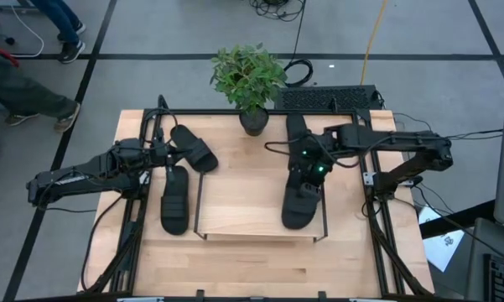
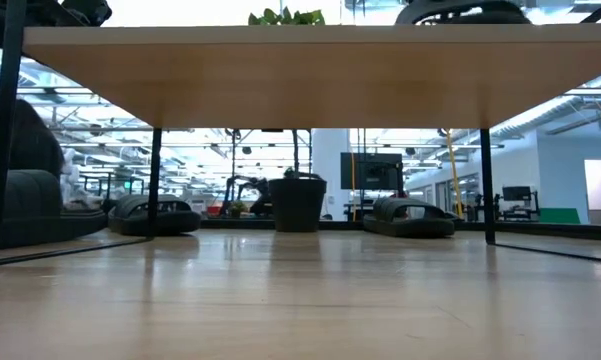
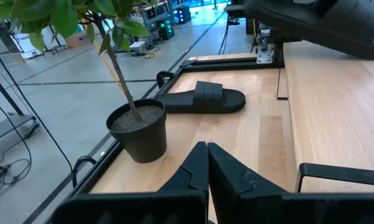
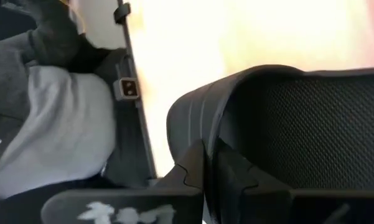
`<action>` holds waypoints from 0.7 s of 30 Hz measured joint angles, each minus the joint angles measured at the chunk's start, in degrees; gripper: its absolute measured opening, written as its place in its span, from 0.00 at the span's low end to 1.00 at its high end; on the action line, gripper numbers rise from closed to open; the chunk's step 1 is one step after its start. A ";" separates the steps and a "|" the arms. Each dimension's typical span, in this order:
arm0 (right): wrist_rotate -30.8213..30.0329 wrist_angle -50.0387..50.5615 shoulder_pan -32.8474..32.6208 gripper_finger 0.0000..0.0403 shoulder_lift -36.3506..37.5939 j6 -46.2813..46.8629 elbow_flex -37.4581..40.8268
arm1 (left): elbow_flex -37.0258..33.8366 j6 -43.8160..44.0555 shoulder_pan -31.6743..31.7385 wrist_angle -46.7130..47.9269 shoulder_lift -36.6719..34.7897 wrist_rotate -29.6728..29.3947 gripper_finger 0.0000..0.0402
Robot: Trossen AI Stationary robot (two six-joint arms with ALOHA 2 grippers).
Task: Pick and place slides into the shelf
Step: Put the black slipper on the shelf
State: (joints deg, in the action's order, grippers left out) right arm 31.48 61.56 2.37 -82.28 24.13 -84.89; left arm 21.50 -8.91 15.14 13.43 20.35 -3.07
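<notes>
Placement step — right gripper (image 1: pixel 310 170) over the shelf (image 1: pixel 260 197), fingers pinched on the strap of a slide (image 1: pixel 303 204) held above the shelf's right end. Judged best practice: settle the sole flat on the board before releasing. Left gripper (image 1: pixel 161 153) — fingers together, empty — hovers above two slides (image 1: pixel 175 200) left of the shelf; a fourth (image 1: pixel 297 130) lies beside the potted plant (image 1: pixel 250 80).

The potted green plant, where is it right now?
In the high view, the black-potted green plant stands at the table's far edge, centred, just behind the light wood shelf.
</notes>
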 joint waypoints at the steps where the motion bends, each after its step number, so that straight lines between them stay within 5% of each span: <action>1: 1.40 -0.54 0.00 0.01 0.00 0.28 0.91 | 0.00 0.01 0.00 0.00 0.00 0.00 0.01; 16: 4.77 -7.30 0.02 0.01 0.04 -0.60 8.03 | 0.00 0.07 0.00 0.04 -0.01 -0.01 0.01; 21: 4.72 -7.76 0.02 0.10 0.04 -1.67 8.03 | 0.00 0.07 0.00 0.04 -0.01 -0.02 0.01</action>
State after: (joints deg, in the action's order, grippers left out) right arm 36.20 53.80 2.39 -82.24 22.47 -76.86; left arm 21.50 -8.84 15.14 13.47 20.34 -3.09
